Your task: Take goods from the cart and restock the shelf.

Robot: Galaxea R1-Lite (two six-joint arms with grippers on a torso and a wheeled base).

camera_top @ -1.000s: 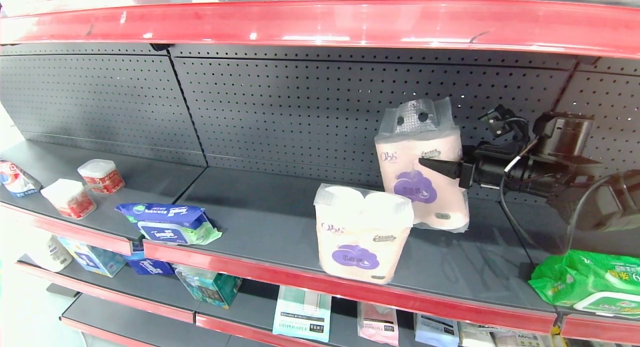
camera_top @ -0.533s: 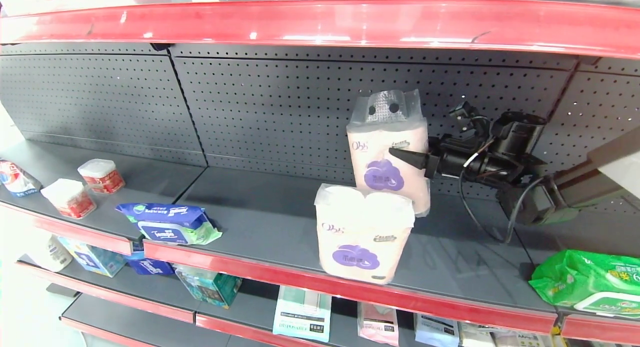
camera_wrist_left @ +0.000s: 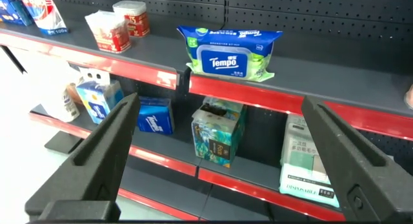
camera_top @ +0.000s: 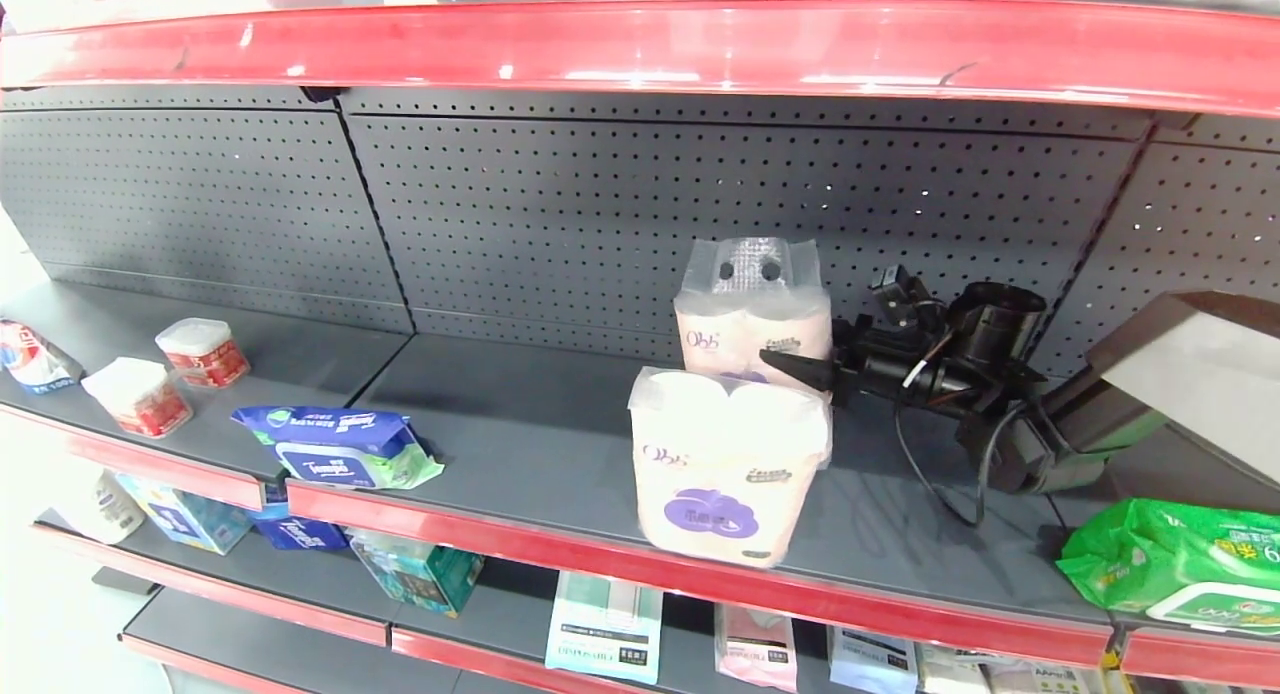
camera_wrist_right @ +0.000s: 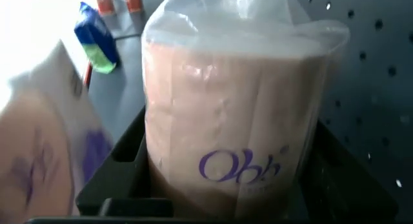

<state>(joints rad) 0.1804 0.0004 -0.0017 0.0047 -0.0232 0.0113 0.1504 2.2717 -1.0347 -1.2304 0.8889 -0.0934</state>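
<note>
From my station, the right pincer is clamped on a toilet-roll pack, gripping it across its width. In the right wrist view the pack sits between the two dark fingers, which press against its plastic wrap on either side, so the pincer is open only as far as the pack is wide. The pack stands upright over the middle shelf, close to the perforated back panel, with its punched carry flap uppermost. It is directly behind a second pack of the same kind, which stands at the shelf's red front lip. That front pack hides the held one's base, so I cannot tell whether it rests on the board. The left pincer is low in front of the lower shelves, its fingers spread wide and holding nothing. A blue wipes pack lies on the middle shelf ahead of and above it.
</note>
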